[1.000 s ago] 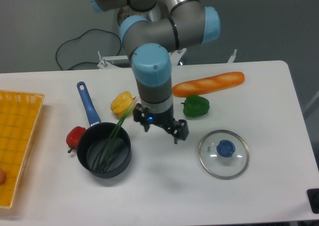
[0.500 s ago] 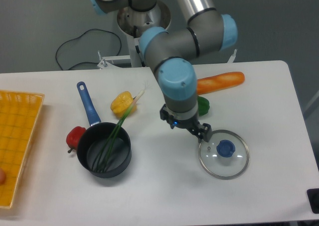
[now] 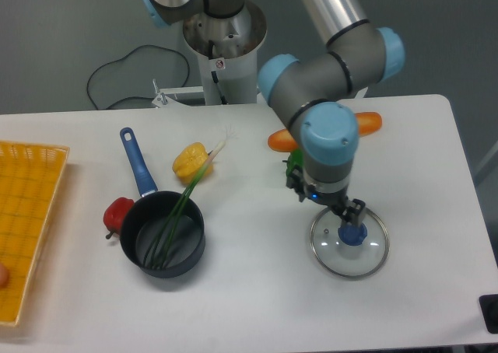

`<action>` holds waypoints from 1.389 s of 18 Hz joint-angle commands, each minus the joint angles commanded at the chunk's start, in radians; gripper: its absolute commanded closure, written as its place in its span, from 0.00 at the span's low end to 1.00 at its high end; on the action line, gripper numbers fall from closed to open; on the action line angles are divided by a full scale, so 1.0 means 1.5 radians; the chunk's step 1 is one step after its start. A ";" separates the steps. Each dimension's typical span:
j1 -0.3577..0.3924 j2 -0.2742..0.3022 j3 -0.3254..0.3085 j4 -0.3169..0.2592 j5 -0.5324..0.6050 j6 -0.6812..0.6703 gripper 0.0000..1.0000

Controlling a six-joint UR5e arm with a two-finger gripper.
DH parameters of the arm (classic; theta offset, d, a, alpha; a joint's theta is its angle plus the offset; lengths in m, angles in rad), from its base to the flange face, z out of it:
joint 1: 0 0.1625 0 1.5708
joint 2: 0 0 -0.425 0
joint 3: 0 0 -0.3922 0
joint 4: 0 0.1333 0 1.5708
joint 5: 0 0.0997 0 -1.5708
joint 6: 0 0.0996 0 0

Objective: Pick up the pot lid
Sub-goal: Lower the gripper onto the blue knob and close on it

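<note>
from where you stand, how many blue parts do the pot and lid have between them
2: the long handle of the pot, and the round knob on the glass lid. The pincer covers some of the lid, so more could be hidden.

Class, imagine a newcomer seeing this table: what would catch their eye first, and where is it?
Probably the big robot arm, reaching down from the top to the upper-left edge of the clear pot lid and its blue knob, right of centre. Next, the black pot at lower left, long green stalks leaning out.
</note>
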 joint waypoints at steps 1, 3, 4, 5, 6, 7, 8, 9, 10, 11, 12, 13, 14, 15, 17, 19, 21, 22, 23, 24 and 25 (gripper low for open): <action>0.004 -0.014 0.006 0.000 -0.001 0.011 0.00; 0.012 -0.045 0.022 0.022 -0.002 0.022 0.00; 0.014 -0.052 0.032 0.030 -0.002 0.029 0.00; 0.018 -0.059 0.037 0.031 -0.003 0.036 0.00; 0.024 -0.062 0.037 0.032 -0.003 0.045 0.00; 0.028 -0.065 0.038 0.033 -0.003 0.054 0.00; 0.032 -0.068 0.039 0.033 -0.004 0.056 0.00; 0.039 -0.069 0.039 0.033 -0.005 0.057 0.00; 0.042 -0.070 0.041 0.034 -0.007 0.057 0.00; 0.043 -0.071 0.043 0.034 -0.017 0.057 0.00; 0.045 -0.073 0.044 0.034 -0.030 0.057 0.00; 0.050 -0.073 0.044 0.034 -0.039 0.057 0.00; 0.050 -0.073 0.044 0.035 -0.042 0.057 0.00; 0.050 -0.074 0.044 0.039 -0.043 0.057 0.00; 0.050 -0.076 0.044 0.043 -0.050 0.056 0.00; 0.054 -0.076 0.043 0.043 -0.063 0.056 0.00; 0.055 -0.076 0.037 0.045 -0.064 0.057 0.00; 0.055 -0.076 0.034 0.050 -0.064 0.057 0.00; 0.055 -0.077 0.034 0.053 -0.064 0.057 0.00; 0.056 -0.079 0.031 0.053 -0.064 0.057 0.00; 0.055 -0.079 0.029 0.053 -0.064 0.057 0.00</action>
